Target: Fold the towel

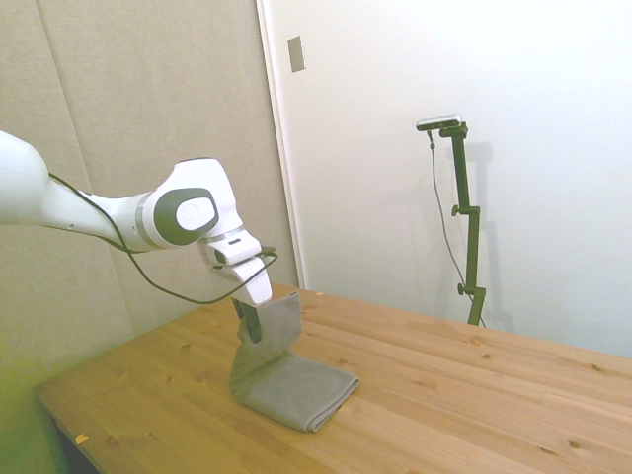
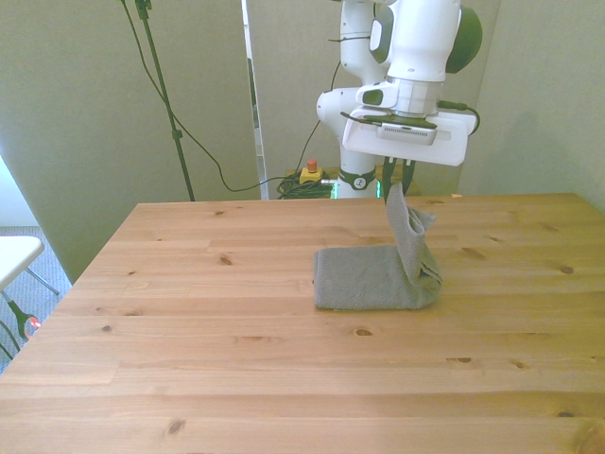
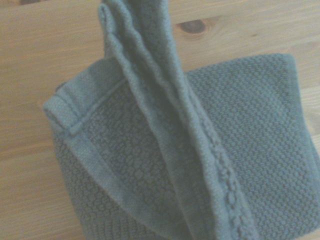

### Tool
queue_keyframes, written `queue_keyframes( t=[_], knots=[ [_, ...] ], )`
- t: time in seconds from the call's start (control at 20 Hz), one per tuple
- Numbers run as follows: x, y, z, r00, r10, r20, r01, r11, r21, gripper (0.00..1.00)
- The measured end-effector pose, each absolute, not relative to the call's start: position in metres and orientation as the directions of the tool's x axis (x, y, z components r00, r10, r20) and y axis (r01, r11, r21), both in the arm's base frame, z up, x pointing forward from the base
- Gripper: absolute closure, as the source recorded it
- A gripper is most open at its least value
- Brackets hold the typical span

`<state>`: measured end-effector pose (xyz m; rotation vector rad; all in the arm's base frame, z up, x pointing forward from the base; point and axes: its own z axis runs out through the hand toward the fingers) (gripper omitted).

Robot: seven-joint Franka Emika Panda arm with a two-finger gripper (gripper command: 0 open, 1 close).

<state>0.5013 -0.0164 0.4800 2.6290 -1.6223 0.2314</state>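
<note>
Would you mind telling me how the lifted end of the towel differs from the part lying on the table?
The lifted end of the towel stands nearly upright, pinched in the pincer; the lying part rests flat on the table. The lifted end is bunched and narrow, the lying part broad and smooth. Both are the same grey knit cloth.

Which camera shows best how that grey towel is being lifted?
The side view: the end effector pinches one end of the towel up while the rest lies flat. The front view shows the raised end edge-on; the wrist view shows the towel close up.
</note>
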Motion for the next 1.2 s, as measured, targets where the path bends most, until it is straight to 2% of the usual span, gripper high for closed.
queue_keyframes(
  t=[0.15, 0.2, 0.4, 0.8, 1.2],
  knots=[
    [0.495, -0.041, 0.483, 0.42, -0.895, 0.149, -0.901, -0.431, -0.048, 1.0],
    [0.494, -0.049, 0.483, 0.412, -0.899, 0.147, -0.905, -0.423, -0.048, 0.0],
    [0.497, -0.078, 0.467, 0.395, -0.909, 0.129, -0.914, -0.404, -0.048, 0.0],
    [0.533, -0.115, 0.437, 0.376, -0.923, 0.085, -0.924, -0.38, -0.035, 0.0],
    [0.532, -0.128, 0.455, 0.356, -0.93, 0.089, -0.93, -0.362, -0.064, 0.0]
  ],
)
